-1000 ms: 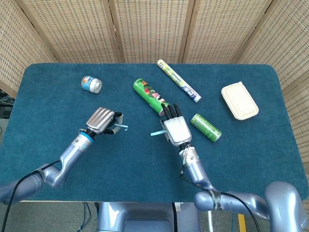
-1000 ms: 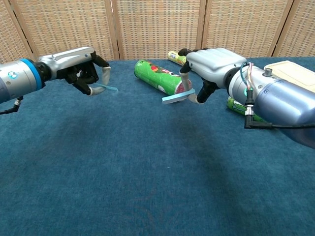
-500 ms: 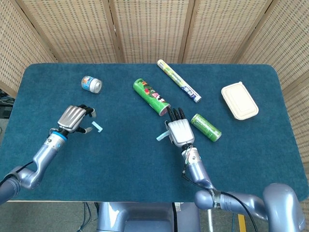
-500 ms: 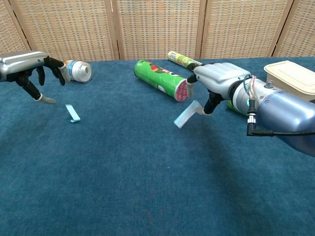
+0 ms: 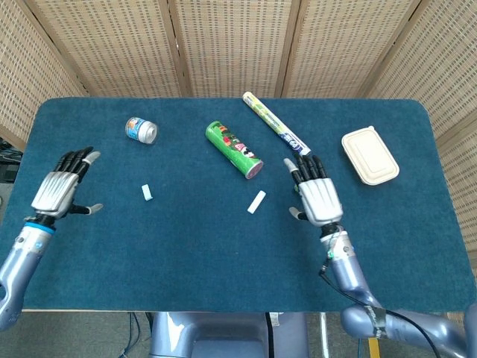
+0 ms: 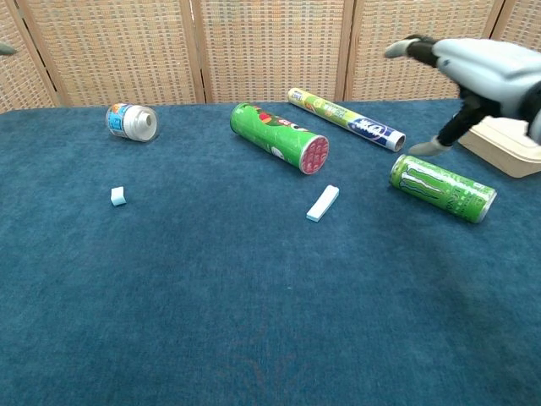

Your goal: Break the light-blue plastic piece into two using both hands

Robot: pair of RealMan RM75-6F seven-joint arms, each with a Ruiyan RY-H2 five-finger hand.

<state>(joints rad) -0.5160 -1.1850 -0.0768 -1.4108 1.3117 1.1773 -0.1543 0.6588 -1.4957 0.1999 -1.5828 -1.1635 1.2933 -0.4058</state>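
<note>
On the blue table (image 5: 223, 246), left to right:

Left hand (image 5: 58, 191): at the 9 o'clock edge of the table in the head view, palm down, fingers spread apart and holding nothing. The chest view shows only a sliver of it at the top left corner.

Small can (image 5: 140, 130): on its side toward 11 o'clock, well apart from the left hand.

Short light-blue piece (image 5: 147, 192): lying flat on the table at 3 o'clock from the left hand, touched by nothing; also seen at (image 6: 118, 195).

Green tube (image 5: 234, 149): on its side near the middle, red end facing 5 o'clock.

Long light-blue piece (image 5: 256, 201): lying flat just at 6 o'clock from the green tube's red end, apart from it, well apart from the short piece; also at (image 6: 323, 203).

Slim tube (image 5: 275, 124): lying diagonally at 1 o'clock from the green tube.

Right hand (image 5: 316, 194): at 3 o'clock from the long piece, raised off the table, fingers stretched out and empty; also at (image 6: 473, 72).

Green drink can (image 6: 442, 188): on its side below the right hand in the chest view.

Beige lidded box (image 5: 370, 155): at the 3 o'clock side of the table.
</note>
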